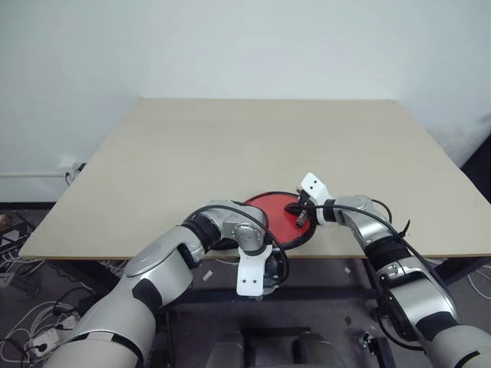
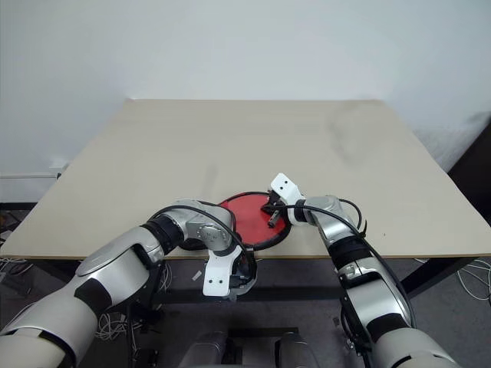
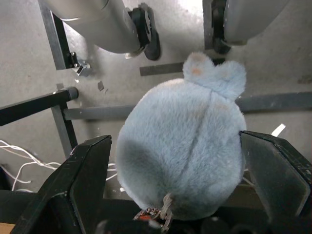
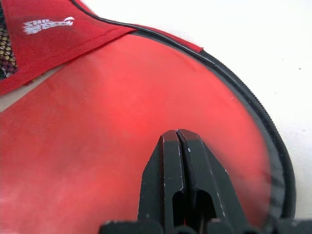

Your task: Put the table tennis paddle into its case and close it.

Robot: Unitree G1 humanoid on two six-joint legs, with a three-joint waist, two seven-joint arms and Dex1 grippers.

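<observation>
Two grippers | right gripper (image 1: 299, 217) fully closed, empty, tips on round red rubber table tennis paddle (image 4: 97, 146) | paddle lies inside open black zip-rimmed fabric case (image 4: 273, 141) at near edge of beige table (image 1: 230, 146) | left gripper (image 3: 175, 144) spread wide around pale-blue fluffy ball (image 3: 180, 97), grip not evident | handle hidden, long axis and heading undeterminable | advice: keep paddle pinned, fold red flap (image 4: 53, 34) over, run zip along rim.

Even, diffuse overhead light; the table (image 1: 253, 146) is bright and matte, without hard shadows. Floor beneath the near edge is dim. In the right wrist view the red case (image 4: 122, 122) glows with soft glare and its near surface is blurred.
</observation>
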